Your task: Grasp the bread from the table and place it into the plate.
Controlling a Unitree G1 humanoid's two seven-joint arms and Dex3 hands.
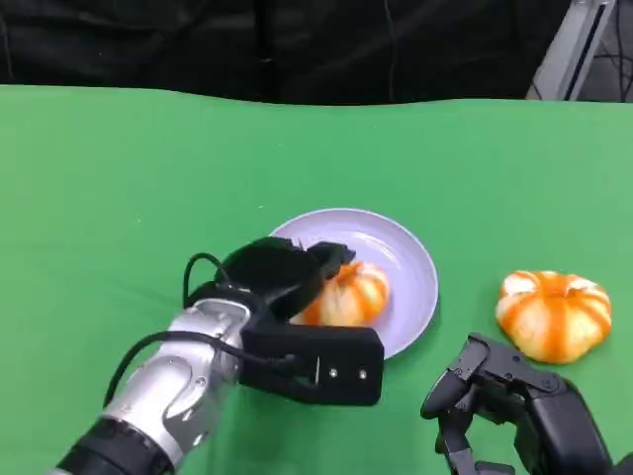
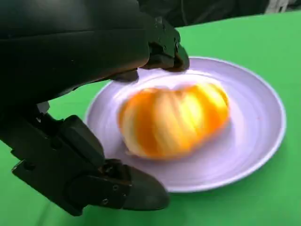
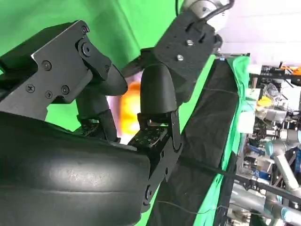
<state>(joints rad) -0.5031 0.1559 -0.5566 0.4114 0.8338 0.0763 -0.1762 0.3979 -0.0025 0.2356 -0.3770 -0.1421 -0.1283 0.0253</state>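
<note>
Two orange-and-white striped bread rolls lie on the green tabletop point(image 1: 119, 198): one bread roll point(image 1: 348, 295) sits on the lavender plate point(image 1: 410, 259), toward the plate's near left part, and a second bread roll point(image 1: 553, 314) rests on the cloth well to the right of the plate, apart from it. The left robot hand point(image 1: 287, 277) reaches over the plate's near left rim and sits right against the roll on the plate. In the left wrist view the fingers point(image 2: 160, 47) arch over one side of that roll while a lower black part of the robot hand lies at the plate's rim on the other side, so the robot hand is spread wide around the roll; the roll is blurred there, and I cannot tell whether the fingers press on it or stand just clear. The right robot hand point(image 1: 495, 391) hovers well above the table near the front edge, just beside the second roll, its fingers curled in and holding nothing.
</note>
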